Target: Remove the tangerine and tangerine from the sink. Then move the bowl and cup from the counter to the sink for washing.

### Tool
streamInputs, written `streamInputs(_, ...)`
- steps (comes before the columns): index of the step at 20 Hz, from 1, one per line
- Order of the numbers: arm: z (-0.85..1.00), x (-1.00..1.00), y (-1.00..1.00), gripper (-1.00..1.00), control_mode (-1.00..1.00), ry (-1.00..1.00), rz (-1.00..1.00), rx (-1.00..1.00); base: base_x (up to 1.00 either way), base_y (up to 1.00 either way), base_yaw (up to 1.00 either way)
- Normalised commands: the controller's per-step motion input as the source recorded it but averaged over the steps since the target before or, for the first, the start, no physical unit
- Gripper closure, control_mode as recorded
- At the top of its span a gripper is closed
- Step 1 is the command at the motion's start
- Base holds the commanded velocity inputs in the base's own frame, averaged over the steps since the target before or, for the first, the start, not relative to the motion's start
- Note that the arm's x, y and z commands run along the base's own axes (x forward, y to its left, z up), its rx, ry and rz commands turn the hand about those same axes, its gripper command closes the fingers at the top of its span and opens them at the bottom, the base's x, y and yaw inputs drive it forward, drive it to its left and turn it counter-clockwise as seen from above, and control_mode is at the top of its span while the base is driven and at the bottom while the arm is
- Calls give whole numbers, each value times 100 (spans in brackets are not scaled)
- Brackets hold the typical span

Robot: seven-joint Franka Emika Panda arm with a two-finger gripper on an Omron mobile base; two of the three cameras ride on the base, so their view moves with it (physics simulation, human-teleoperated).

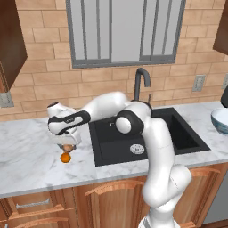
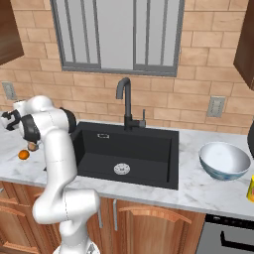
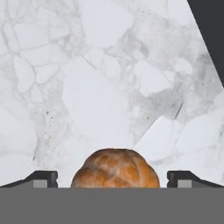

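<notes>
On the counter (image 1: 31, 151) left of the sink (image 1: 178, 131), my gripper (image 1: 67, 144) points down over a dull tan-orange tangerine (image 1: 67, 147). In the hand view that tangerine (image 3: 115, 168) lies between the widely spread fingertips (image 3: 41, 178), and neither touches it. My gripper (image 3: 113, 180) is open. A bright orange tangerine (image 1: 65, 157) rests on the marble just in front of it. From the right, both tangerines (image 2: 32, 146) (image 2: 23, 155) sit by the hand. The white bowl (image 2: 224, 159) stands on the counter right of the sink (image 2: 149, 149), with the yellow cup (image 2: 251, 188) at the frame edge.
A dark curved faucet (image 2: 126, 101) rises behind the basin, and a silver drain (image 2: 122, 168) sits in its floor. A brick wall with a window runs along the back. Dark upper cabinets (image 1: 9, 44) hang at the left.
</notes>
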Motion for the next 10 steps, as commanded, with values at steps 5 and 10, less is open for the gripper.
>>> streamInputs(5, 13, -12, -7, -100, -100, -1, 0, 0, 0, 0, 0)
streamInputs(10, 19, -5, -8, -100, -100, -3, 0, 0, 0, 0, 0)
